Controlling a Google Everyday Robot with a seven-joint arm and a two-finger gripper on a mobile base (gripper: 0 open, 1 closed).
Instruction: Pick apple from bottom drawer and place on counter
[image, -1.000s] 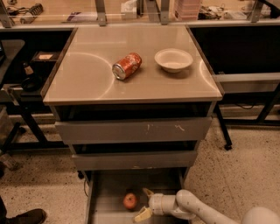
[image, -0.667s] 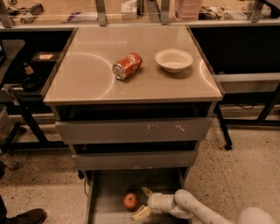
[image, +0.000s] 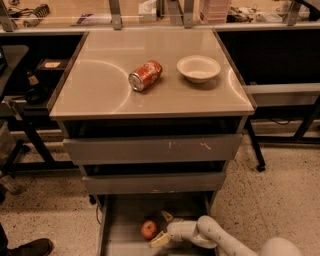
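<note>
A: The bottom drawer (image: 122, 235) stood pulled out at the foot of the cabinet. And there was the apple (image: 148, 229), sitting on its grey floor, towards the back and about midway across.

B: The gripper (image: 157, 229) was right down in that drawer with it, reaching in from the right on the white arm (image: 220, 239). The jaws were spread wide. One pale jaw lay behind the apple's right side and the other lay in front, low near the bottom edge of the view.

A: Did it have hold of the fruit?

B: No. The apple sat at the mouth of the spread jaws, just to their left. Whether a tip touched the skin could not be told from that angle.

A: Up top, the table (image: 95, 95) carried two things. A crushed red-orange soda can (image: 145, 75) lay on its side near the middle. A shallow white bowl (image: 198, 68) stood upright to the right of it, and the two were apart.

B: The two upper drawers (image: 152, 148) were pushed in, with scuffed grey fronts. The higher one had pale marks right of centre.

A: The speckled floor (image: 280, 195) spread around the cabinet, and a dark shoe (image: 30, 247) showed at the lower left corner.
</note>
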